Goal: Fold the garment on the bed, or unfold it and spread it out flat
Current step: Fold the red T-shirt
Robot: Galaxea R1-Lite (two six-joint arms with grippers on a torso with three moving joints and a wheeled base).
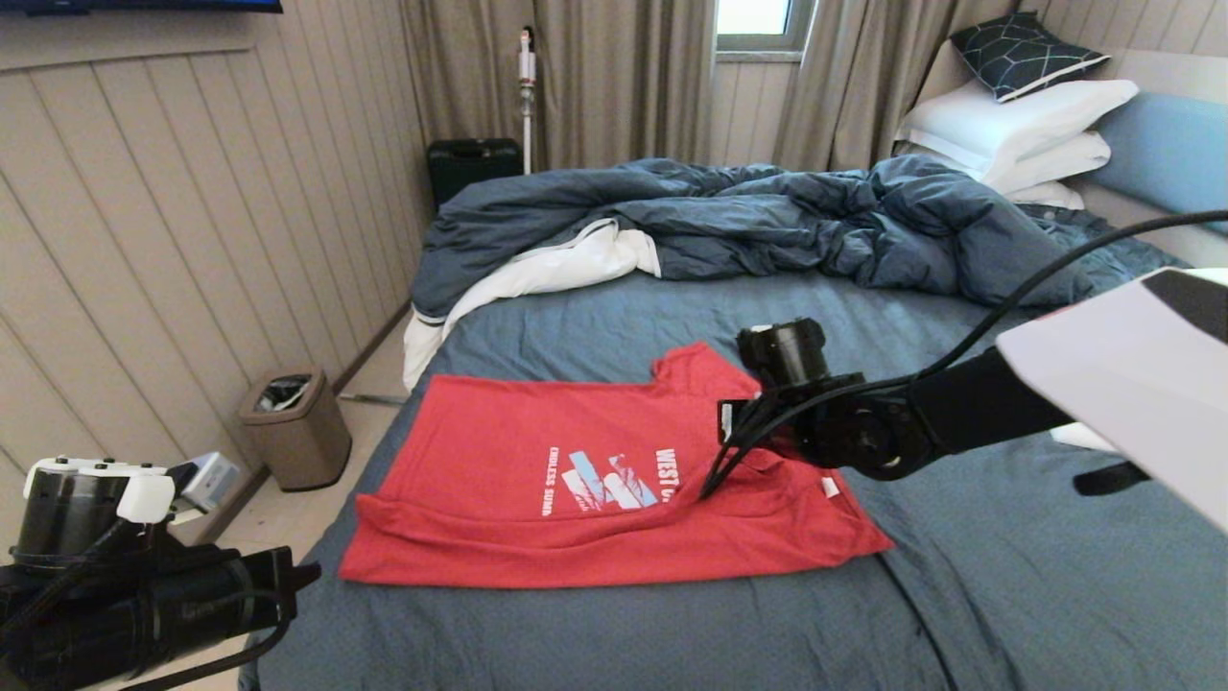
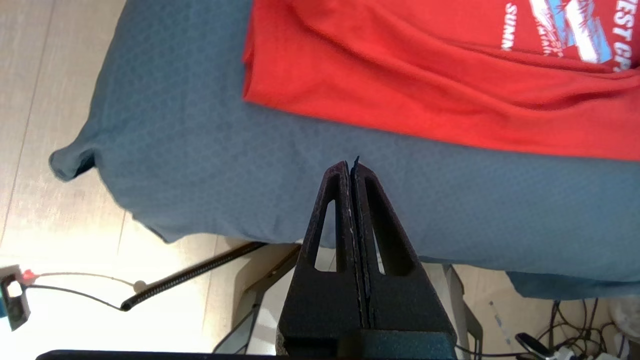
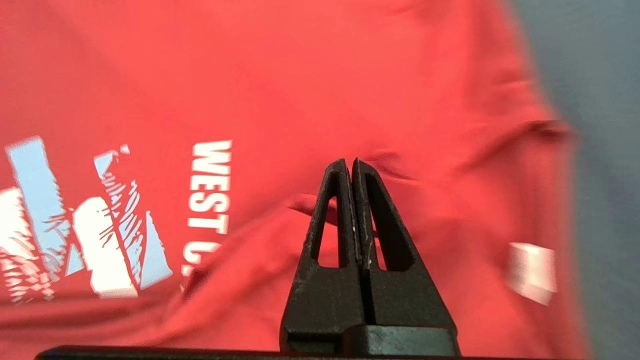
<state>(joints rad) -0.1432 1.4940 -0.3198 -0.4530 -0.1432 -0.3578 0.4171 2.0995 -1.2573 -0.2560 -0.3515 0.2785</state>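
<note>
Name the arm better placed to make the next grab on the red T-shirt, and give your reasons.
Right. The right gripper, shut, hangs directly over the red T-shirt near its collar. The left gripper, also shut, sits off the bed's corner, short of the shirt's edge.

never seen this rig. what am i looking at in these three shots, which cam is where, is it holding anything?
It is a two-armed robot standing at a bed. The wide shot comes from a camera on its head; the other two come from cameras on each wrist, looking past the fingers.

On the slate-blue sheet lies a red T-shirt, partly folded, print facing up. Behind it are a rumpled dark blue duvet and white pillows.

The left gripper is parked off the near corner of the bed, closed and empty. The right gripper reaches over the shirt near its "WEST COAST" lettering, also closed. Its fingers pinch no cloth that I can see, so nothing is held.
</note>
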